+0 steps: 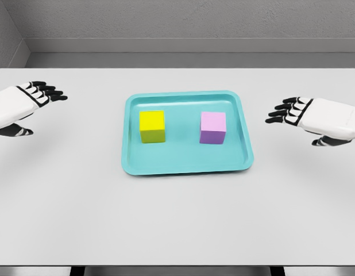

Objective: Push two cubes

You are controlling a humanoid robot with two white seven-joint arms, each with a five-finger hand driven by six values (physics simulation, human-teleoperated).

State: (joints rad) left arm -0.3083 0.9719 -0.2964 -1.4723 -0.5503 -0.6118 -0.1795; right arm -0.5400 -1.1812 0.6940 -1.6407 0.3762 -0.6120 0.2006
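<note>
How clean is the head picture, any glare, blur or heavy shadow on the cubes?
Head view: even, soft light, no glare; yellow cube and purple cube sharp on the tray, front faces slightly darker; only faint shadows under left hand and right hand.

Left hand (pixel 19 106), right hand (pixel 318 118): smooth white shells, black jointed fingers (pixel 48 90), black thumbs.
</note>
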